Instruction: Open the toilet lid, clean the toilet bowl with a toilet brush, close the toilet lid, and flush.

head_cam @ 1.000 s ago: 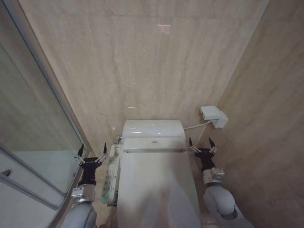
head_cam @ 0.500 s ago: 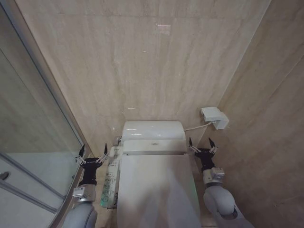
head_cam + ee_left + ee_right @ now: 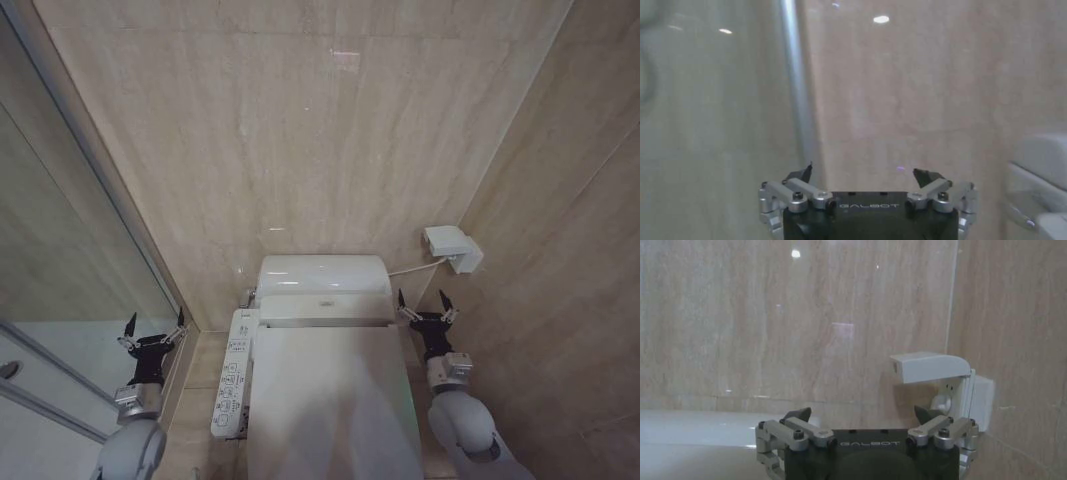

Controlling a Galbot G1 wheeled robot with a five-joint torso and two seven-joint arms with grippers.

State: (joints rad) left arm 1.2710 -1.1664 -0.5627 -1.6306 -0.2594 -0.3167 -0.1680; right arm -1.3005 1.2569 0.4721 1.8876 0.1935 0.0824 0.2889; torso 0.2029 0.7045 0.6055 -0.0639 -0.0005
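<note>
One toilet stands against the far wall, with one toilet lid (image 3: 330,400) lying shut over it and one rounded tank cover (image 3: 322,272) behind that. One long side control panel (image 3: 231,385) runs along the toilet's left side. Two grippers are in sight: the left gripper (image 3: 153,331) at the near left and the right gripper (image 3: 423,306) at the right, each with two spread fingers. One white wall box (image 3: 452,248) sits on the right wall, with one cable (image 3: 407,267) leading from it.
</note>
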